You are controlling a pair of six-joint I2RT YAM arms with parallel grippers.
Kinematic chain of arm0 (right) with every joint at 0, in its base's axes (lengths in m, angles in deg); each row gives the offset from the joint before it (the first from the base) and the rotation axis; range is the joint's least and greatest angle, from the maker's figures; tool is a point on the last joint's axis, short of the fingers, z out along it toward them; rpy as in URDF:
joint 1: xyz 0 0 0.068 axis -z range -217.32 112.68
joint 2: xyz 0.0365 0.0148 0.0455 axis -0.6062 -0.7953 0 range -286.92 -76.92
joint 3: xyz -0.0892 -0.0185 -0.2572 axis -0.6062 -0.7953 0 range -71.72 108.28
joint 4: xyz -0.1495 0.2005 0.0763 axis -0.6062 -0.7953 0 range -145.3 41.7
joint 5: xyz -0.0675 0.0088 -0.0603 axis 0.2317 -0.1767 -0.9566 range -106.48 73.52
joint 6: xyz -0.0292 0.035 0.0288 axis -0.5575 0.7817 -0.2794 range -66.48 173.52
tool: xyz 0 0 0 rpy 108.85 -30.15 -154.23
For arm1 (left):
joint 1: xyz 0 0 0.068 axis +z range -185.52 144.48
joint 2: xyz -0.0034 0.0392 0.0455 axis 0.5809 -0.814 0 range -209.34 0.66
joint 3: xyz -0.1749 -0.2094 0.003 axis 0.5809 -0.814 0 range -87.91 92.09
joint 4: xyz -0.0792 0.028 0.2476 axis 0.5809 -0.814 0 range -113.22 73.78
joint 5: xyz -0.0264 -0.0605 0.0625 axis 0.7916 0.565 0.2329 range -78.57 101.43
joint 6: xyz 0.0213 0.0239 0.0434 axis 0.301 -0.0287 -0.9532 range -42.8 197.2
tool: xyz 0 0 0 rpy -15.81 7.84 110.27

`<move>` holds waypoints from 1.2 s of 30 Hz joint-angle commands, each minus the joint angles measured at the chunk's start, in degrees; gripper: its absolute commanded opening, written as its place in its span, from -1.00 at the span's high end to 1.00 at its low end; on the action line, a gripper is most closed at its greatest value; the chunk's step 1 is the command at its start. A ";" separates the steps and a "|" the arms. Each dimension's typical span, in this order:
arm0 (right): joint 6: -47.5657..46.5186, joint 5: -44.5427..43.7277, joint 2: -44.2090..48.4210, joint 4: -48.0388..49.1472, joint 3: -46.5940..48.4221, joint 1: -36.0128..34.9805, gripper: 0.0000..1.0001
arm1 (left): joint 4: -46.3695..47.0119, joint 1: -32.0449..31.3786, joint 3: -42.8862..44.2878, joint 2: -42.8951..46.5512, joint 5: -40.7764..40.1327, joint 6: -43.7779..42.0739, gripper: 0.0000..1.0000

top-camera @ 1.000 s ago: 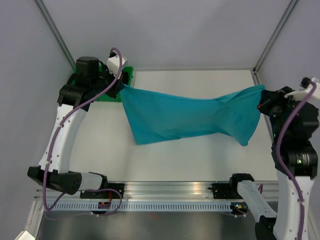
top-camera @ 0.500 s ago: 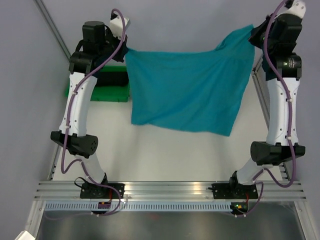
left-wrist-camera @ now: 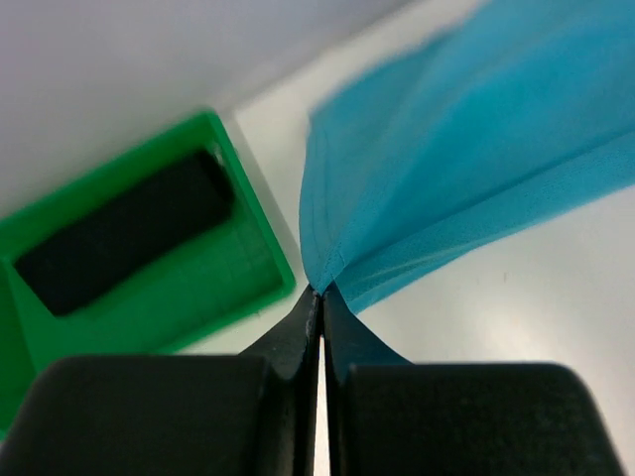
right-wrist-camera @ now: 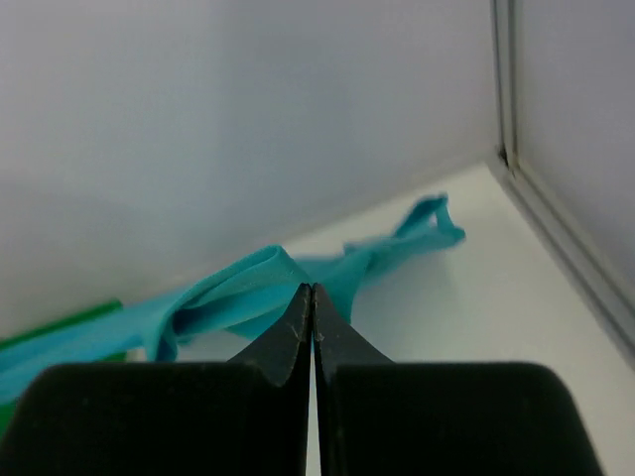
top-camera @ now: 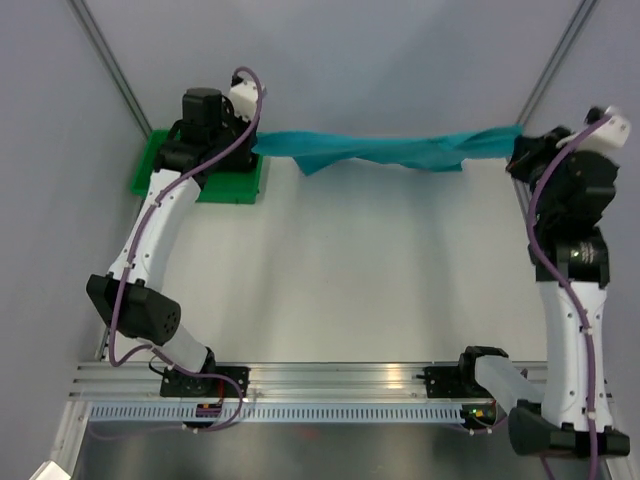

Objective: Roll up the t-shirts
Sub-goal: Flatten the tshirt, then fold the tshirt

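Note:
The teal t-shirt (top-camera: 380,150) is stretched as a narrow, wrinkled band across the far side of the table. My left gripper (top-camera: 252,143) is shut on its left corner, and in the left wrist view the cloth (left-wrist-camera: 466,149) fans out from the closed tips (left-wrist-camera: 320,290). At the shirt's right end my right gripper (top-camera: 518,145) is shut. In the right wrist view folded teal cloth (right-wrist-camera: 238,293) bunches at those tips (right-wrist-camera: 313,288). A black bundle (left-wrist-camera: 119,238), which looks like the black t-shirt, lies blurred in the green tray.
The green plastic tray (top-camera: 150,165) sits at the far left corner under my left arm, with its rim (left-wrist-camera: 253,238) close to the left fingertips. Grey walls and a metal corner post (right-wrist-camera: 506,89) close in the far and right sides.
Half a second ago both arms held the teal shirt up high, spread as a broad sheet. They have since come down toward the far edge, and the shirt has collapsed into a thin band.

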 commanded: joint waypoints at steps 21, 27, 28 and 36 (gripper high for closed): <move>15.21 5.28 20.84 -0.36 -63.72 0.15 0.99 | 6.41 3.08 -56.74 10.01 2.06 -8.75 0.95; 14.15 4.76 24.98 -5.21 -58.79 0.14 0.99 | 3.42 2.99 -59.38 16.69 4.25 -8.57 0.95; 14.15 4.76 24.54 -4.69 -58.70 0.06 0.99 | 3.42 3.08 -59.03 16.79 4.52 -8.92 0.95; 9.85 9.33 6.63 9.46 -54.76 0.06 0.99 | 2.45 2.99 -44.46 5.55 6.98 -6.20 0.95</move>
